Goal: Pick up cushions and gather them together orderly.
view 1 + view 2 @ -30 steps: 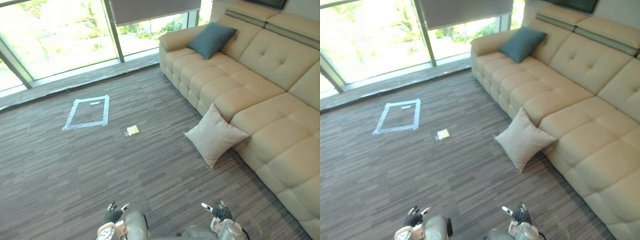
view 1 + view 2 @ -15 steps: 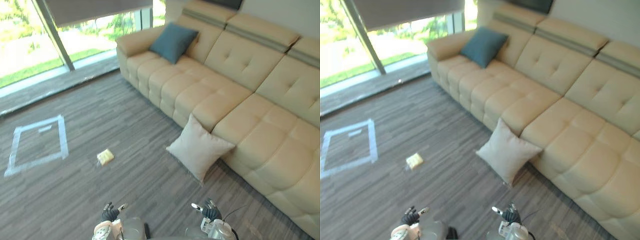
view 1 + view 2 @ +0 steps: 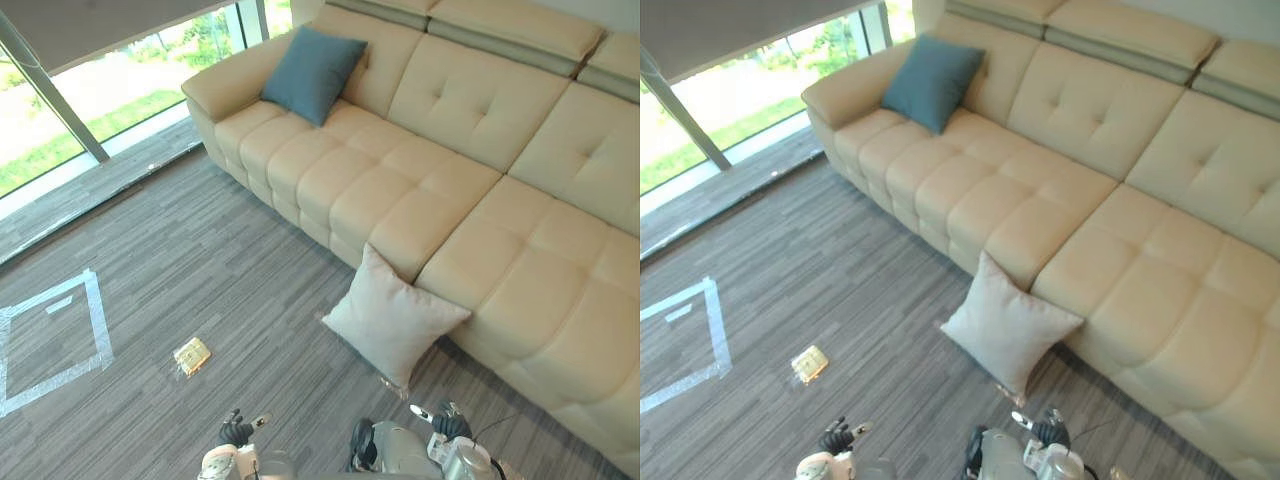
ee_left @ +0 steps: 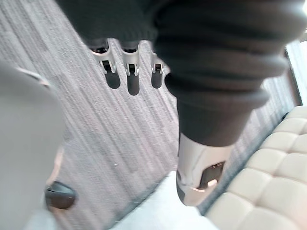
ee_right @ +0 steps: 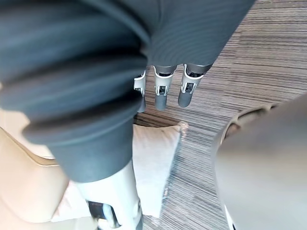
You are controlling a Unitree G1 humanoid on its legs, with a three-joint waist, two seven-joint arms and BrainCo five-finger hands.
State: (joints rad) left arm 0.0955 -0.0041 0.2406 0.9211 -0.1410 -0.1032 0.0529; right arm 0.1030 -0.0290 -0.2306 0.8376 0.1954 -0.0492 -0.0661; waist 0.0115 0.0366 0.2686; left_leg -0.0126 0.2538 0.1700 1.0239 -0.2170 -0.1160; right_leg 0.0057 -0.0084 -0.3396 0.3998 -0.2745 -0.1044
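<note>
Pale cushion (image 3: 393, 325) stands on the floor (image 3: 230, 260), leaning against the sofa (image 3: 470, 190) front; teal cushion (image 3: 313, 73) rests at its arm end. Left hand (image 3: 236, 432) and right hand (image 3: 447, 424), cut off at the lower edge, hold nothing, fingers (image 5: 160, 93) straight.

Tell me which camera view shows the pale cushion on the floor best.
The left eye view: the whole pale cushion shows, propped against the sofa front. The right eye view shows it much the same. The right wrist view catches part of it past the right hand; the left wrist view, a pale edge, likely the cushion's.
</note>
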